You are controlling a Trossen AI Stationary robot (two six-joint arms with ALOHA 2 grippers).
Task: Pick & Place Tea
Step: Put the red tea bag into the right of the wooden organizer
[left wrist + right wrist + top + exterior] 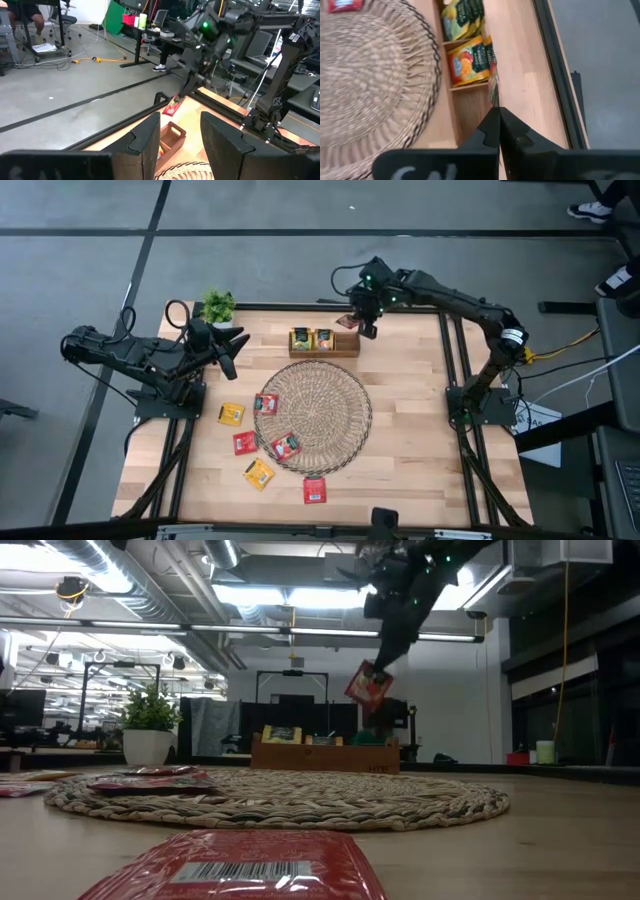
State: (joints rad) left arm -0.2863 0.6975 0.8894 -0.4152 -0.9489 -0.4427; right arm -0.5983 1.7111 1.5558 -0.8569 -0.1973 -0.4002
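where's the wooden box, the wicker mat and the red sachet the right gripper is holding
wooden box point(324, 352): high view, its front wall.
wicker mat point(325, 420): high view, bare weave right of centre.
red sachet point(368, 686): low view, its face, hanging from the right gripper point(385, 656).

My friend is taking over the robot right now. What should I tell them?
Right gripper: shut on a red tea sachet, held in the air above the empty right compartment of the wooden box.
Left gripper: open, empty, waiting at the table's left side near the potted plant.
Done: the box already holds green-and-yellow sachets in two compartments.
Left: place the held sachet, then two red ones on the wicker mat, and four on the table left of and below the mat.
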